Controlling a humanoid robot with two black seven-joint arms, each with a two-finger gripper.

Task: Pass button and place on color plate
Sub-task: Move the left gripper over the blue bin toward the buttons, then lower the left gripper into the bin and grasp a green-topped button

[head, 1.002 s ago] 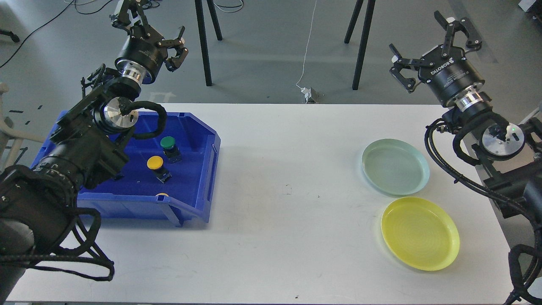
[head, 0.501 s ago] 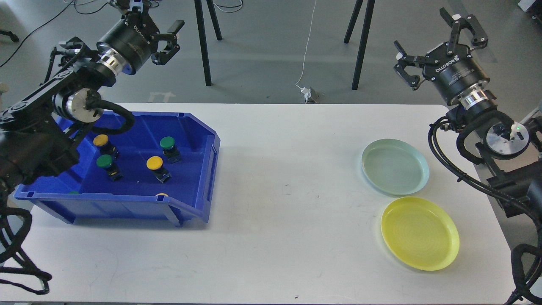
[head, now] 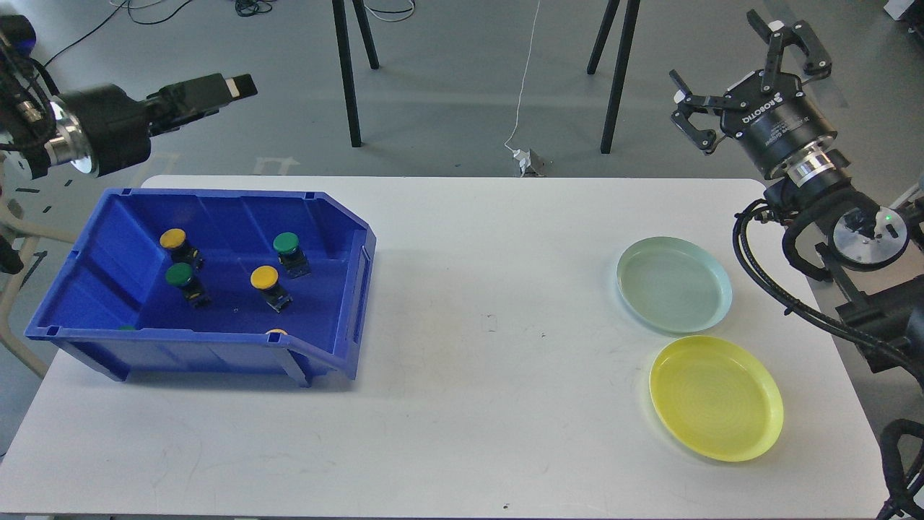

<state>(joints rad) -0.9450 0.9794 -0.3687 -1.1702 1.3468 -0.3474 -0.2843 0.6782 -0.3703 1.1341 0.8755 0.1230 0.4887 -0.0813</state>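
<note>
Head view: white counter (head: 462, 361) below, blue bin (head: 94, 289) sitting at its left end, two plates off to the right. Inside the bin, four buttons show plainly: a yellow button (head: 172, 238) toward the back left, a green button (head: 178, 274) just in front of it, a second green button (head: 286, 243) toward the back right, and a second yellow button (head: 264, 276) close in front of that one. All four stand apart from one another on the bin floor. Slivers of green and yellow peek over the bin's front wall, too hidden to make out. Up at the left, the left claw (head: 216, 90) hangs over the floor beyond the counter's far edge, seen side-on and dark, so I cannot tell how its fingers stand. Far right, the right claw (head: 747, 61) is raised beyond the counter's corner, fingers spread wide, nothing in them. Pale green plate (head: 674, 285) and yellow plate (head: 716, 397) lie near each other, both bare.
</note>
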